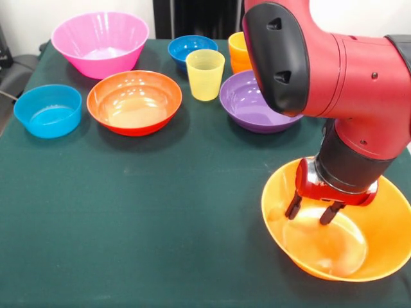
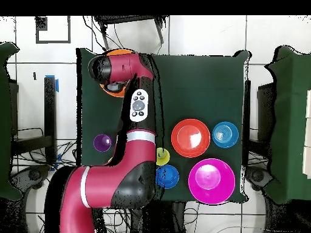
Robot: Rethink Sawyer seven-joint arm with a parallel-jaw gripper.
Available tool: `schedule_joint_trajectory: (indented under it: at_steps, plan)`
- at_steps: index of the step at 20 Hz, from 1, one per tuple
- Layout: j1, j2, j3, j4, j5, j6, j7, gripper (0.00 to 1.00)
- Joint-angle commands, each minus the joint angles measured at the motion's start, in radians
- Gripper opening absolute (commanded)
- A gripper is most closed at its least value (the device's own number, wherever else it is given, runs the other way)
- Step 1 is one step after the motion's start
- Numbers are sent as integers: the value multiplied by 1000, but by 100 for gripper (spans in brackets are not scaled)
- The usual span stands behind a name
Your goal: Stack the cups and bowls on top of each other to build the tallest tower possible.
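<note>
My gripper (image 1: 313,210) hangs open inside the big yellow-orange bowl (image 1: 385,221) at the front right, fingertips just above its floor and nothing between them. In a cluster at the back stand the pink bowl (image 1: 99,42), light blue bowl (image 1: 48,110), orange-red bowl (image 1: 135,101), dark blue bowl (image 1: 191,48) and purple bowl (image 1: 250,102). The yellow cup (image 1: 205,74) stands upright between the orange-red and purple bowls. An orange cup (image 1: 236,50) peeks out behind the arm. From overhead the arm covers most of the yellow-orange bowl (image 2: 119,53).
The dark green cloth (image 1: 141,224) covers the table, with a wide bare stretch at the front left. The yellow-orange bowl sits close to the table's front right corner. The arm's bulky wrist (image 1: 334,70) looms over the yellow-orange bowl.
</note>
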Motion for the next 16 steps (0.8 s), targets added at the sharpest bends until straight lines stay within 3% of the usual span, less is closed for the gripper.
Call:
schedule_joint_trajectory:
  at_steps: [1, 8, 11, 14, 16]
  plan:
    - [-25, 136, 82, 40, -37, 154, -131, 100]
    - [-26, 120, 63, 64, -54, 136, -140, 100]
    - [0, 64, 35, 134, -90, -20, -92, 100]
    - [53, 7, -46, 190, -158, -147, 5, 100]
    - [73, -4, -91, 202, -189, -192, 40, 100]
